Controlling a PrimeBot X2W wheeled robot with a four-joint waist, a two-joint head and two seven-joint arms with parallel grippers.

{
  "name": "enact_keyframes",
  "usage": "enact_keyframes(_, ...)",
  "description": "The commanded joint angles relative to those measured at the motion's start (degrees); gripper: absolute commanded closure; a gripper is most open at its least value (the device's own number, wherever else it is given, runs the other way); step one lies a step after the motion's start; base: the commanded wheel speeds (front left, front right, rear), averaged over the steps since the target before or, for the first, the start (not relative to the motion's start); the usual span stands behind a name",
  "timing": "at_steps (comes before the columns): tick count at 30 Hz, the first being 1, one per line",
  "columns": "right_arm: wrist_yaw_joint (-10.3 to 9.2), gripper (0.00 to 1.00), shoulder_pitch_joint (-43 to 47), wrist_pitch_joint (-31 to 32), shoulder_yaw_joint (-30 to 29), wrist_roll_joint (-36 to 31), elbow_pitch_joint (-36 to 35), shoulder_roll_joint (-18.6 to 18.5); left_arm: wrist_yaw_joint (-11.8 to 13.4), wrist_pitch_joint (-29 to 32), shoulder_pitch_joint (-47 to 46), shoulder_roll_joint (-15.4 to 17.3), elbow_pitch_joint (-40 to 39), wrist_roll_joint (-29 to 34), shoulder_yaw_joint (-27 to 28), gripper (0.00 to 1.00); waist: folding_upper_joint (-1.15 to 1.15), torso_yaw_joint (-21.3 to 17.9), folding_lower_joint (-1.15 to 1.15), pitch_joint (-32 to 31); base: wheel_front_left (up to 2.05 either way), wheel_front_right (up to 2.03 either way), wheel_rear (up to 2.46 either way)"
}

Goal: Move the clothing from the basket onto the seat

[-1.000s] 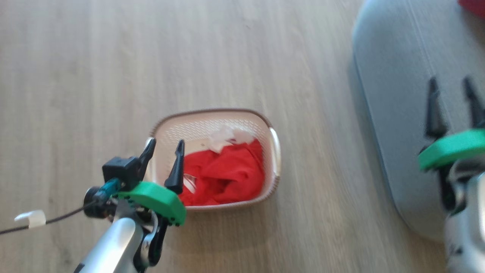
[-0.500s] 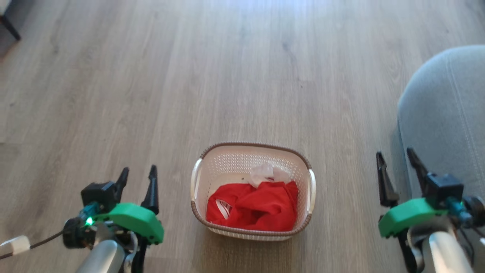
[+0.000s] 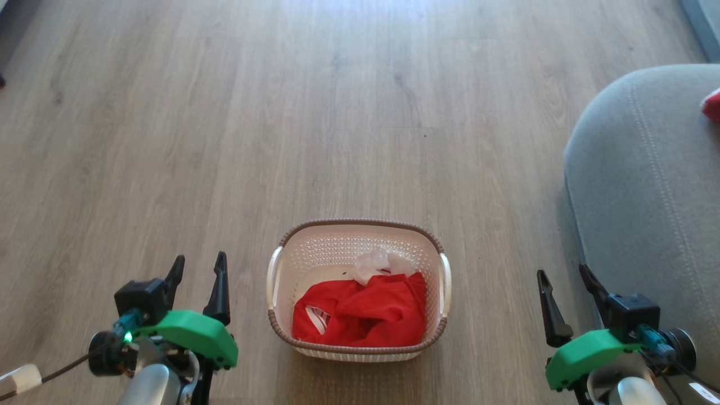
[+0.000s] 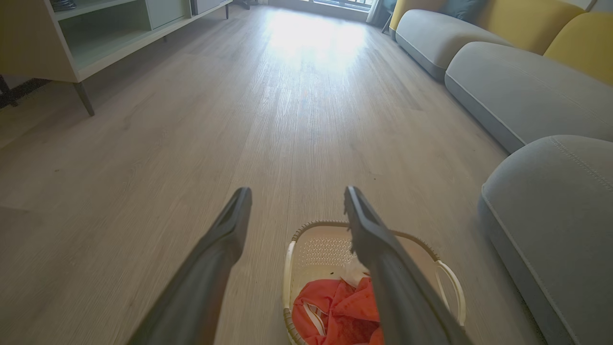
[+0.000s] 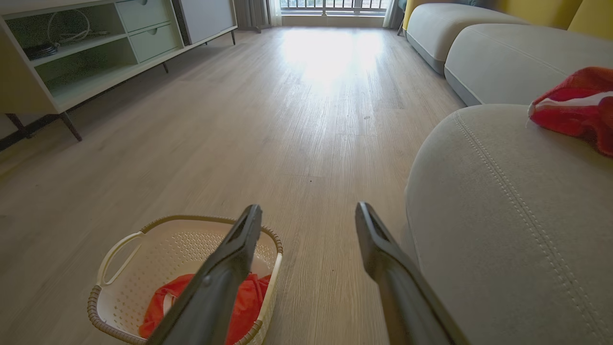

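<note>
The cream basket [image 3: 360, 226] with a brown rim stands on the wood floor, holding crumpled red clothing [image 3: 365, 315] with white trim. It also shows in the left wrist view as the basket [image 4: 313, 239] with clothing [image 4: 345, 311], and in the right wrist view as the basket [image 5: 158, 239]. The grey seat [image 3: 647, 197] rises at the right, and another red garment [image 5: 574, 105] lies on it. My left gripper [image 3: 198, 264] hovers open left of the basket. My right gripper [image 3: 562, 273] hovers open between basket and seat. Both are empty.
A pale low cabinet [image 5: 72, 57] on dark legs stands along the far left. More grey sofa cushions [image 4: 517, 86] with yellow backs run along the right. Open wood floor [image 3: 281, 112] stretches ahead of the basket.
The head camera swung, so the basket now sits centred between the grippers. My left gripper has drawn back from over the basket to its left side; both stay open.
</note>
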Motion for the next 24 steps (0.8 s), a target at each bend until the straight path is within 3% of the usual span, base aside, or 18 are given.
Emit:
enact_keyframes(1,-0.01,0.00,-1.7,-0.8,1.6,0.5,-2.0,-0.2,-0.2,-0.8,-2.3,0.4,-1.2,0.7,2.9,0.00,0.00,-0.7,0.01,0.3,0.00,0.00,0.00)
enact_keyframes(24,-0.01,0.00,-1.5,-0.8,1.9,1.5,-3.2,-0.2,-5.6,-0.8,-3.0,-3.9,2.0,7.1,10.0,0.00,0.00,-4.4,0.01,1.4,0.00,0.00,0.00)
